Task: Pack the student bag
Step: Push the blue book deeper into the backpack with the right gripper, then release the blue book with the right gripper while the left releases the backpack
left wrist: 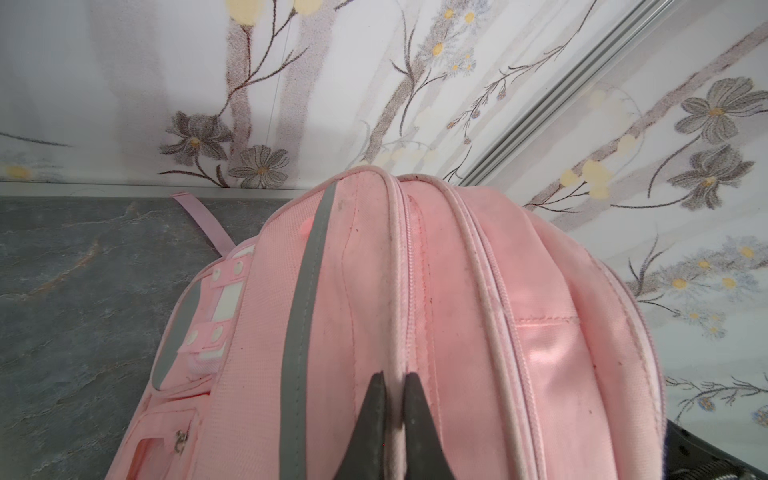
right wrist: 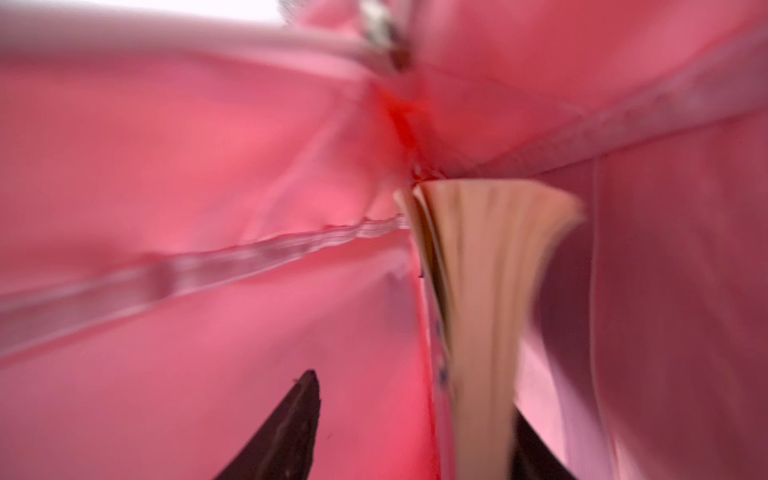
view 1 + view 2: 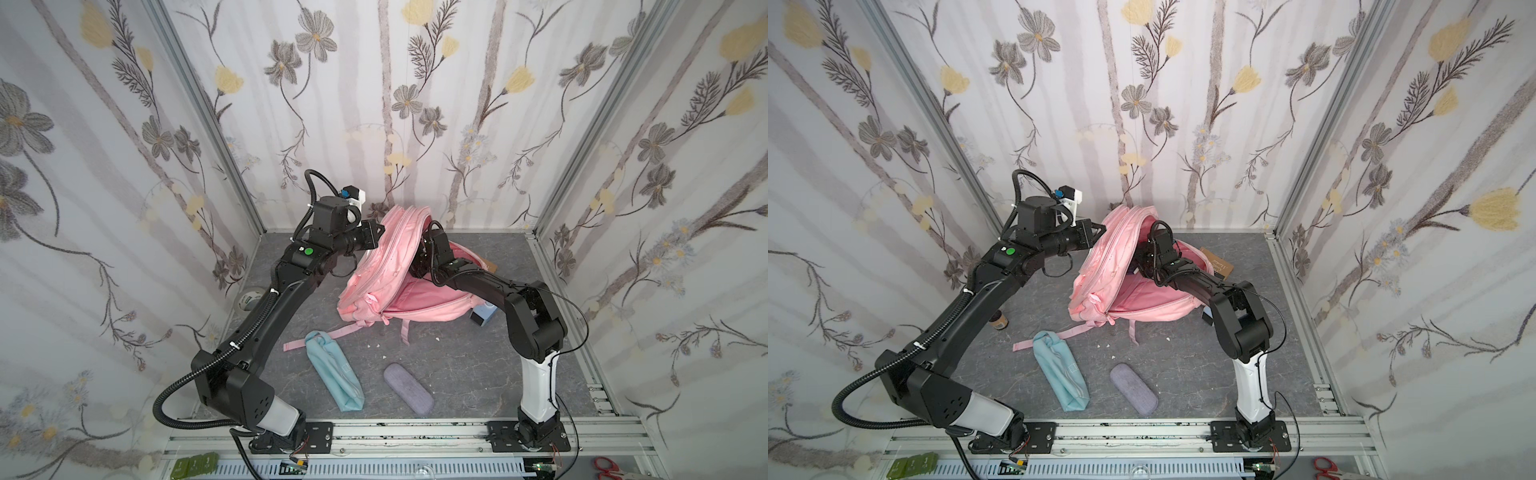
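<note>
In both top views the student bag [image 3: 374, 270] sits on the far middle of the table [image 3: 478, 374], its main compartment gaping toward the right. The left gripper [image 3: 376, 232] pinches the top of the raised front panel from the left side, and the right arm [image 3: 478, 282] reaches in through the opening from the right. A teal pouch [image 3: 332, 376] and a grey-purple case [image 3: 408, 387] lie on the near part of the table, the pouch touching a strap of the bag. The raised panel seems to hang on that one pinch. If it slips, the soft panel would likely fall onto the right arm and shut the mouth.

In the left wrist view the jaws are clenched on a narrow piped ridge beside a zip. The bite is thin, so a tug on the bag could pull the fabric free.

In the right wrist view, blurred, the right gripper [image 2: 415, 395] is deep inside the pink lining. Its jaws stand apart and released. A book [image 2: 486, 270] stands on edge between them, close against one finger [image 2: 528, 449], with its pages fanned. The book could topple or crumple its pages, or the finger could drag it back out as the arm withdraws. The wrist might also catch the rim of the opening and shift the bag.
</note>
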